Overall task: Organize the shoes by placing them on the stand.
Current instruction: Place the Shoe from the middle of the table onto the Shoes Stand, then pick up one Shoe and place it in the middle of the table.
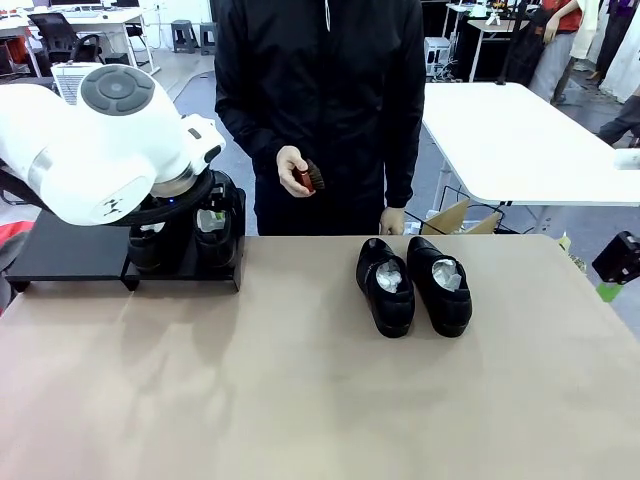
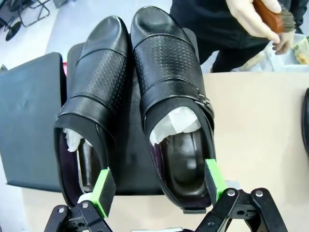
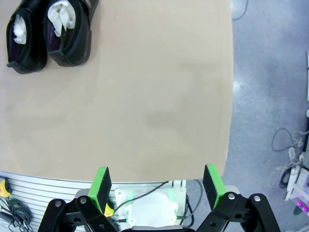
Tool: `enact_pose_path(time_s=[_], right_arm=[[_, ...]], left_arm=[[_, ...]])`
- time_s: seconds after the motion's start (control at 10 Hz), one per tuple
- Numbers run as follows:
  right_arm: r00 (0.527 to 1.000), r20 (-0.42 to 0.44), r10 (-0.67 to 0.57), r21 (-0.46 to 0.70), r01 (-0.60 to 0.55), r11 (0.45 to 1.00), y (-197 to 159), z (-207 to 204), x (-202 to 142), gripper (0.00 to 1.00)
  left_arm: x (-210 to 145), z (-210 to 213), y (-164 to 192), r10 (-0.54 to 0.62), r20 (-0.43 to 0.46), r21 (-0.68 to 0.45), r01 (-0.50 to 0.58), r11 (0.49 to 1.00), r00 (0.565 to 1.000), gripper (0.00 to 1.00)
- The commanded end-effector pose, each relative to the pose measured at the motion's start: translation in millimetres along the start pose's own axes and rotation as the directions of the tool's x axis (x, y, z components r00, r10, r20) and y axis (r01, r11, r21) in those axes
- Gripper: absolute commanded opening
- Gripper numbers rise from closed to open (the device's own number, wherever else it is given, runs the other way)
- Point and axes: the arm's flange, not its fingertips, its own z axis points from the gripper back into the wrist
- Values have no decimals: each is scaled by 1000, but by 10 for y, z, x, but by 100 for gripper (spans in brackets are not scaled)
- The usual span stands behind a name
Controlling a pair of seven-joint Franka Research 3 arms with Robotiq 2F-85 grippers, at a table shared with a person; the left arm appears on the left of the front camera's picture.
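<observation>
Table (image 1: 300, 400): stand (image 2: 29, 121) holds two shoes (image 2: 169, 72); left gripper (image 2: 159, 186) and right gripper (image 3: 157, 184) spread wide.

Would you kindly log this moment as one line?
stand: first pair placed | table: second pair waiting | left tool: open over first pair | right tool: open, empty

- A tan table (image 1: 300, 400) spans the near ground, its top plain and evenly lit.
- At the far right stands a white table (image 1: 520, 140), with an open cardboard box (image 1: 462, 216) below its near edge.
- The floor (image 1: 185, 75) is grey.
- At the far left are a black office chair (image 1: 60, 35), dark stools (image 1: 185, 35) and a white desk (image 1: 95, 18).
- Cables (image 3: 285, 140) trail on the floor right of the tan table.
</observation>
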Motion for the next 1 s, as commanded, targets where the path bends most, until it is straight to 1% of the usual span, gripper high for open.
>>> enact_pose_path(time_s=[0.0, 0.5, 0.6, 0.7, 0.8, 0.9], right_arm=[[1000, 3, -6, -5, 6, 1000, 3, 6, -8, 100], [1000, 3, -6, -5, 6, 1000, 3, 6, -8, 100], [1000, 3, -6, -5, 6, 1000, 3, 6, -8, 100], [1000, 3, -6, -5, 6, 1000, 3, 6, -8, 100], [1000, 3, -6, -5, 6, 1000, 3, 6, -8, 100], [1000, 3, -6, -5, 6, 1000, 3, 6, -8, 100]], left_arm=[[40, -31, 15, 3, 17, 5, -3, 1000, 1000, 96], [40, -31, 15, 3, 17, 5, -3, 1000, 1000, 96], [14, -28, 19, 4, -2, 1, -4, 1000, 1000, 96], [23, 328, 28, 33, -5, -30, -33, 999, 999, 96], [27, 655, 55, 21, 42, -20, -20, 1000, 999, 96], [19, 923, 93, -2, 31, -22, 2, 1000, 1000, 96]])
